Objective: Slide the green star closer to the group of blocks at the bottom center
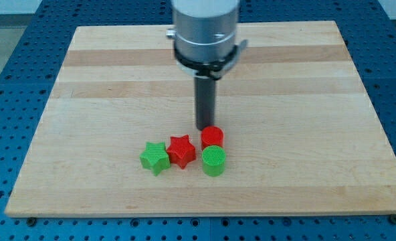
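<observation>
You can see my tip [205, 128], a bare rod grasping nothing, just above the red cylinder [212, 137], while the green star [155, 157] sits touching the red star [181, 150] at the group's left, with the green cylinder [213, 161] below.

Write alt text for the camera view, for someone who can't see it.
Four small blocks cluster near the bottom center of a wooden board: a green star, a red star, a red cylinder and a green cylinder. My tip, the end of a dark rod, sits just above the red cylinder, right of the green star.
</observation>
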